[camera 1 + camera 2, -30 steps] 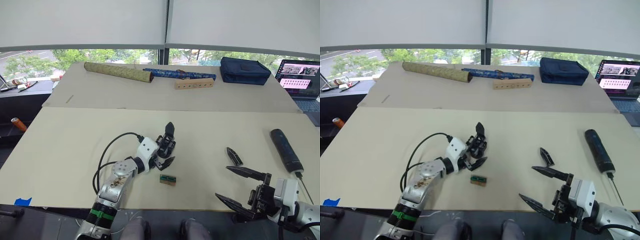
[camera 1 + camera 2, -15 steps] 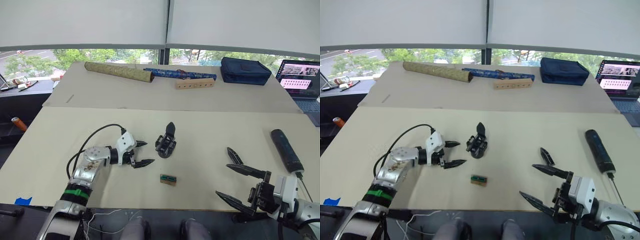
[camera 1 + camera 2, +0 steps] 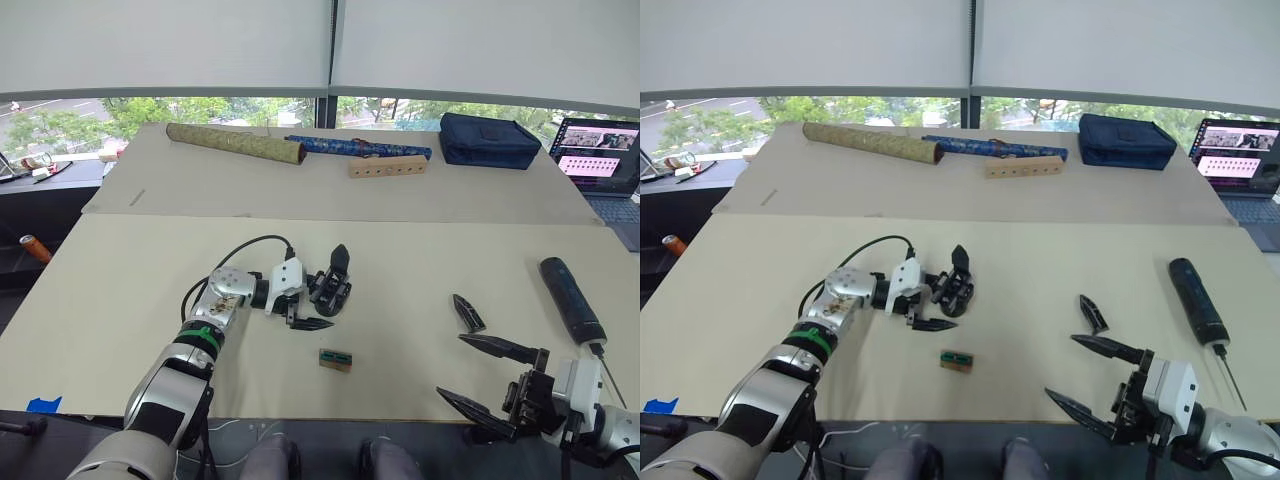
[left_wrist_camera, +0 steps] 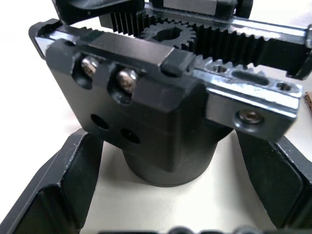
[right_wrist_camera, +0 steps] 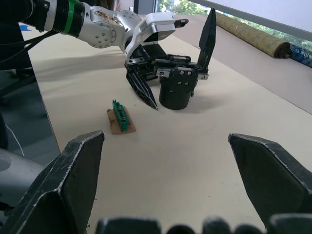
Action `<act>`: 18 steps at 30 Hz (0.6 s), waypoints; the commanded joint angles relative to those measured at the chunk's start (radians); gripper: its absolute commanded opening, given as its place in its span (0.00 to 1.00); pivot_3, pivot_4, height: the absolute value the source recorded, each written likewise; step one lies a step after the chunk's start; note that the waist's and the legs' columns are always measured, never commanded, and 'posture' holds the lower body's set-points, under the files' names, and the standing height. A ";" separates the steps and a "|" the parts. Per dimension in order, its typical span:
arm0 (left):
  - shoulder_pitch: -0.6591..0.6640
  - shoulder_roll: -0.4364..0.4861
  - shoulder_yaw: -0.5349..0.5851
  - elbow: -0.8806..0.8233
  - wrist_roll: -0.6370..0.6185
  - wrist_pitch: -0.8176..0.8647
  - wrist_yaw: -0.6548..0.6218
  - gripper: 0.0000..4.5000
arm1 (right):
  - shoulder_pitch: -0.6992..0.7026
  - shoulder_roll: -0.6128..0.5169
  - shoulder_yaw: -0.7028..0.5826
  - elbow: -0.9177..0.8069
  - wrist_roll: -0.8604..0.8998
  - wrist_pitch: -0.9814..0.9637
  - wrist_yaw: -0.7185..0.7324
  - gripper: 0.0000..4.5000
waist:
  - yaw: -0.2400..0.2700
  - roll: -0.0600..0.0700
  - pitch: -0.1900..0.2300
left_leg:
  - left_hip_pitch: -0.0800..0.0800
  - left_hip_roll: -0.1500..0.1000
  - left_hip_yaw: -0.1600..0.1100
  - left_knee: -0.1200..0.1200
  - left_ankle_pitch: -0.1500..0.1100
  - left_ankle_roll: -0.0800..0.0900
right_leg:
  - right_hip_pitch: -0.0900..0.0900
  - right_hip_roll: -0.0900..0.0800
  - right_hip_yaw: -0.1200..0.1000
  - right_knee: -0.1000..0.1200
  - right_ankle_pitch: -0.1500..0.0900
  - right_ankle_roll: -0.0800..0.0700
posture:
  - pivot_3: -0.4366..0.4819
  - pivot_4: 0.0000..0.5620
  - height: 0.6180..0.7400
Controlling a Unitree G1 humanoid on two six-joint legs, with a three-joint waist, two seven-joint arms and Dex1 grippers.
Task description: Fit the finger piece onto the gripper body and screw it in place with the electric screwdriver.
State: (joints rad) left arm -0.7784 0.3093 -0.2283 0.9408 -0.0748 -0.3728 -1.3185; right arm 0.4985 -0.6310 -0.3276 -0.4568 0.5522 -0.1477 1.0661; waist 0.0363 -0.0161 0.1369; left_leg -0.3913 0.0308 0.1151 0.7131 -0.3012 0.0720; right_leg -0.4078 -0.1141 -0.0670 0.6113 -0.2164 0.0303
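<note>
I am holding the left gripper (image 3: 314, 303) at the gripper body (image 3: 331, 289), which is standing upright near the middle of the table (image 3: 120, 290) with its one pointed finger sticking up. The left fingers are spread apart, one on each side of the body's round base; in the left wrist view I am seeing both fingers (image 4: 63, 190) flanking the base with table surface showing between them and the block, so they are probably not touching it, though I cannot be certain at this angle. The rack teeth and screw heads on the gripper body (image 4: 161, 102) are facing that camera.

I am keeping the right gripper (image 3: 490, 380) raised at the near right edge of the table, its fingers wide apart and holding nothing. The finger piece (image 3: 467, 312) is lying flat on the table just beyond it. The electric screwdriver (image 3: 572, 300) is lying farther to the right, bit pointing toward the near edge. A small green-and-brown block (image 3: 335, 359) is sitting on the table near the gripper body.
</note>
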 commanded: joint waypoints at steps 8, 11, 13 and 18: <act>0.135 -0.009 0.091 -0.255 -0.082 0.106 0.073 0.51 | 0.036 0.030 -0.018 -0.043 -0.009 -0.034 -0.015 1.00 | -0.002 0.000 0.000 | -0.001 0.001 0.000 0.000 0.000 0.000 | -0.001 0.000 0.000 0.000 0.000 0.000 | 0.48 0.27 1.00; 0.208 -0.009 0.083 -0.442 -0.077 0.234 0.151 0.51 | 0.043 0.038 -0.019 -0.044 -0.013 -0.037 -0.015 1.00 | -0.001 0.000 0.000 | -0.001 0.001 0.000 0.000 0.000 0.000 | -0.001 0.000 0.000 0.000 0.000 0.000 | 0.48 0.27 1.00; 0.250 -0.010 0.068 -0.545 -0.050 0.304 0.212 0.51 | 0.044 0.041 -0.017 -0.044 -0.014 -0.037 -0.015 1.00 | 0.000 0.000 0.000 | -0.001 0.001 0.000 0.000 0.000 0.000 | -0.001 0.000 0.000 0.000 0.000 0.000 | 0.48 0.27 1.00; 0.308 -0.019 0.023 -0.683 0.008 0.391 0.320 0.51 | 0.029 0.039 -0.006 -0.040 -0.015 -0.029 -0.014 1.00 | 0.002 0.000 0.000 | -0.001 0.001 0.000 0.000 0.000 0.000 | -0.001 0.000 0.000 0.001 0.000 0.000 | 0.48 0.27 1.00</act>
State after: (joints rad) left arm -0.4618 0.3015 -0.2026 0.3451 -0.0667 0.0056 -1.0331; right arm 0.5309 -0.5936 -0.3257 -0.4713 0.5319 -0.1574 1.0581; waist 0.0387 -0.0158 0.1371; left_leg -0.3924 0.0316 0.1147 0.7130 -0.3011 0.0717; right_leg -0.4091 -0.1143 -0.0668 0.6119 -0.2163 0.0306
